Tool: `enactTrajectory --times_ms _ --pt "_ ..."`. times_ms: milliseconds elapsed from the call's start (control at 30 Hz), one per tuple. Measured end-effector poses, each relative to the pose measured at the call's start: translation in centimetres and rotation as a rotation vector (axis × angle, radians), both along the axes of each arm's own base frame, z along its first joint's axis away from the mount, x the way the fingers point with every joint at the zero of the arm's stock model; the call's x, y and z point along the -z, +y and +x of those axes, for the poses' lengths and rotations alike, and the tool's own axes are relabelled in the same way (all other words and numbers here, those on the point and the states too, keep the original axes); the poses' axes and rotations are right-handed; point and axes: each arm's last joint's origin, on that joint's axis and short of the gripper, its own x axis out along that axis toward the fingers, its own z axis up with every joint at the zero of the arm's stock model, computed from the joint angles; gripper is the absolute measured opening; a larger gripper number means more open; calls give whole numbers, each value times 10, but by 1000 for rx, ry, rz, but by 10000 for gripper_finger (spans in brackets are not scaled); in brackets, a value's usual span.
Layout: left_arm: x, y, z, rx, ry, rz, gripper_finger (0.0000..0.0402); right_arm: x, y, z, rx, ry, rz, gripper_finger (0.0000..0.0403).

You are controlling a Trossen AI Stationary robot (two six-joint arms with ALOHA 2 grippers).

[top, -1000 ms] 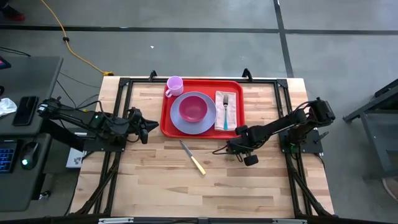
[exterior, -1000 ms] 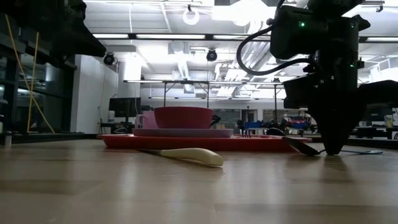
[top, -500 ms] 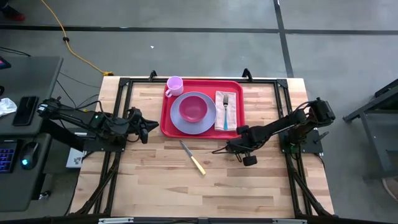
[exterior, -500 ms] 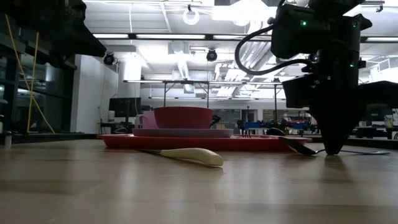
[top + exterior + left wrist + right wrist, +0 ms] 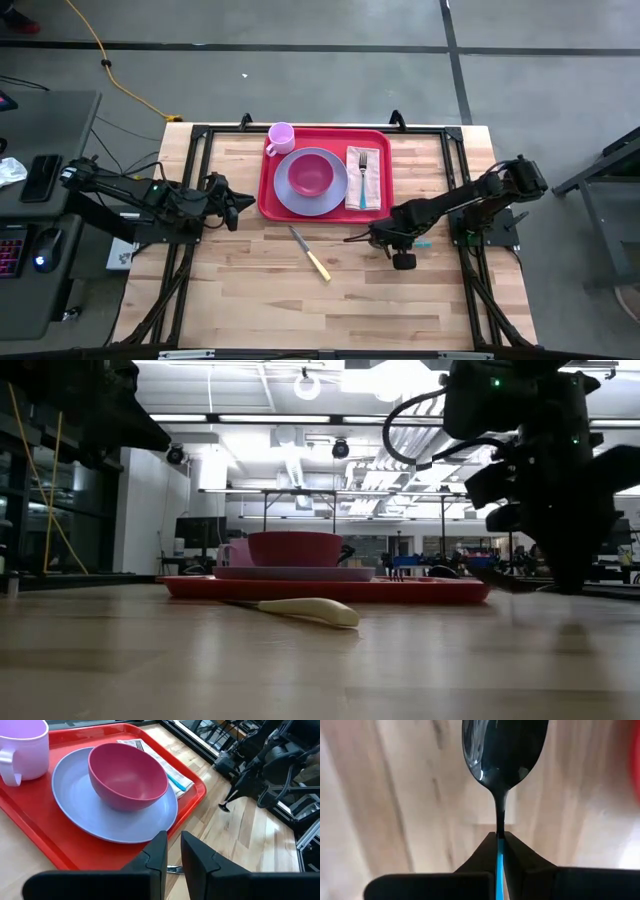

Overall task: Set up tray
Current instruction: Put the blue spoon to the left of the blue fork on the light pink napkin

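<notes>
Near the tray's [image 5: 325, 136] front right corner, over bare wood, the right gripper [image 5: 374, 236] pinches a spoon [image 5: 503, 750] by its blue handle, bowl to the left. That red tray sits against the table's [image 5: 250, 300] far edge. Left of it waits the left gripper [image 5: 232, 208], fingers nearly together, empty. A knife [image 5: 311, 254] lies mid-table on open board.

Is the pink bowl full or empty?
Empty: the left wrist view looks into the bowl, on the plate, and shows only its bare pink inside.
</notes>
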Motion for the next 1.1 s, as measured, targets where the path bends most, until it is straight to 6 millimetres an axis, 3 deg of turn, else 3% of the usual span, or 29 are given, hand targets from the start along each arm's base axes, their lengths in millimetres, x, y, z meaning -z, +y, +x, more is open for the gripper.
enactTrajectory --times_ms 167,567,800,1100 --pt "0 0 0 0 1 0 85 -14 2 6 64 14 34 0" --pt "0 0 0 -3 -2 -7 85 -72 -3 30 210 -54 -33 0" --pt "1 1 -1 -16 8 16 85 -78 -33 39 522 -88 -1 0" --pt "7 2 -4 -21 95 72 85 -82 -89 66 901 -351 103 0"
